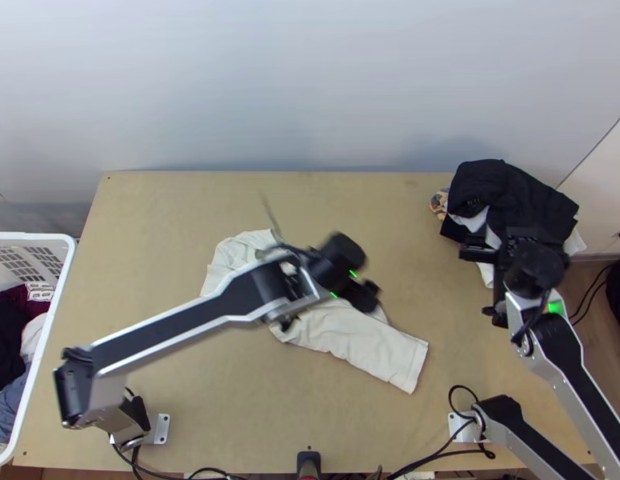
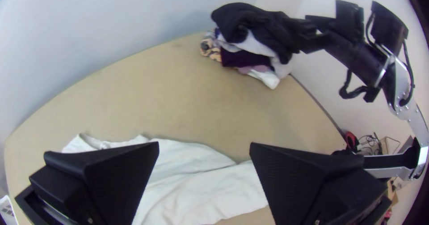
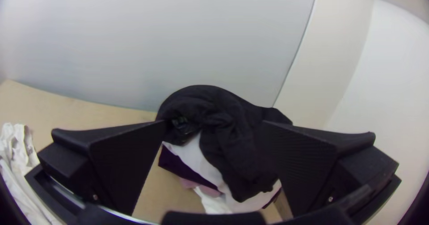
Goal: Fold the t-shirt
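We had a heap of clothes (image 1: 502, 188) at the bench's (image 1: 150, 224) far right, our right claw (image 1: 510, 242) spread wide beside it, and a laundry basket (image 1: 67, 276) off the left edge. Our left claw (image 1: 362, 292), also spread, and its arm partly blocked the off-white t-shirt (image 1: 390, 357), creased and bunched mid-bench.

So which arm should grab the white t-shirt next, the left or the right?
Probably the left: the left gripper is open above the rumpled white t-shirt. The right gripper is open too, but it's off by the pile of clothes, farther away.
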Available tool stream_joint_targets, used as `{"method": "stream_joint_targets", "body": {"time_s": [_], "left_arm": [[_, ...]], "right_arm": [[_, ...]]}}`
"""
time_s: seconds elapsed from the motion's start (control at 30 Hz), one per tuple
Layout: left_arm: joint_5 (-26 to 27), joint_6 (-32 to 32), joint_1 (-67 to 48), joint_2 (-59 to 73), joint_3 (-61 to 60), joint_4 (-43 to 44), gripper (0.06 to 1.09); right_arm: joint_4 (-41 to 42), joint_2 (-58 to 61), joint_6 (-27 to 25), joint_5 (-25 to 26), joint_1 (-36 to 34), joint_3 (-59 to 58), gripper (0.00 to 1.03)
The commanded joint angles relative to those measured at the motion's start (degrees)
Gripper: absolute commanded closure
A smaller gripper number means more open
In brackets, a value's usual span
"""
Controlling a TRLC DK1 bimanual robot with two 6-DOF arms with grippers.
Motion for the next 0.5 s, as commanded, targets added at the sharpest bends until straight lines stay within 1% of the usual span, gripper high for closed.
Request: {"method": "stream_joint_targets", "body": {"time_s": [0.0, 0.03, 0.17, 0.3, 0.4, 0.47], "left_arm": [[-0.08, 0.45, 10.98, -6.27, -7.57, -2.29, 0.1], [-0.08, 0.28, 12.56, -6.88, -9.5, -2.29, 0.1], [-0.17, 0.8, 19.42, -7.23, -15.57, -0.97, 0.1], [-0.17, 2.83, 26.36, -3.63, -16.88, 0.26, 0.11], [-0.17, 4.58, 30.23, -0.38, -16.44, 0.87, 0.11], [-0.17, 6.08, 33.04, 1.47, -16.53, 3.77, 0.11]], "right_arm": [[-5.64, 6.63, 6.15, -7.0, 4.55, 5.73, 0.05], [-7.22, 7.6, 7.11, -8.31, 5.52, 6.88, 0.05], [-12.32, 12.08, 9.84, -10.78, 9.91, 11.97, 0.05], [-19.0, 17.35, 14.41, -15.08, 13.96, 17.42, 0.05], [-19.79, 20.34, 17.4, -17.72, 15.36, 19.88, 0.05], [-20.76, 22.72, 19.42, -18.33, 15.89, 22.08, 0.05]]}}
